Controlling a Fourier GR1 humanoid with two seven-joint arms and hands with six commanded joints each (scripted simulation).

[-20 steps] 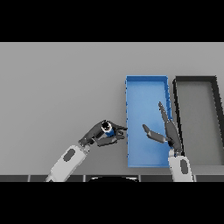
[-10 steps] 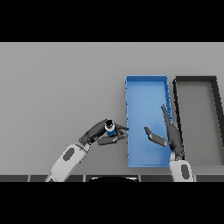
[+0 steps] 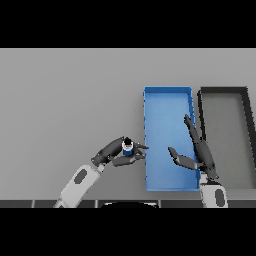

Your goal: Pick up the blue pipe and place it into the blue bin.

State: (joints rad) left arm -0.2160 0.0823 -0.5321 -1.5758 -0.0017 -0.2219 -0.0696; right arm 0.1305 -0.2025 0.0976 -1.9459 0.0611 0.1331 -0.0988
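The blue pipe is a small blue piece with a dark top, held just left of the blue bin. My left hand is shut on it, thumb and fingers curled round it, fingertips nearly touching the bin's left wall. The bin is a long blue tray at the table's centre right. My right hand hovers open over the bin's near right part, fingers straight and pointing away, thumb stretched to the left.
A dark grey bin of the same shape stands right beside the blue bin. The grey table stretches wide to the left and far side.
My left hand has carried the blue pipe slightly rightwards towards the blue bin's left wall. The right hand has drifted a little nearer and to the right.
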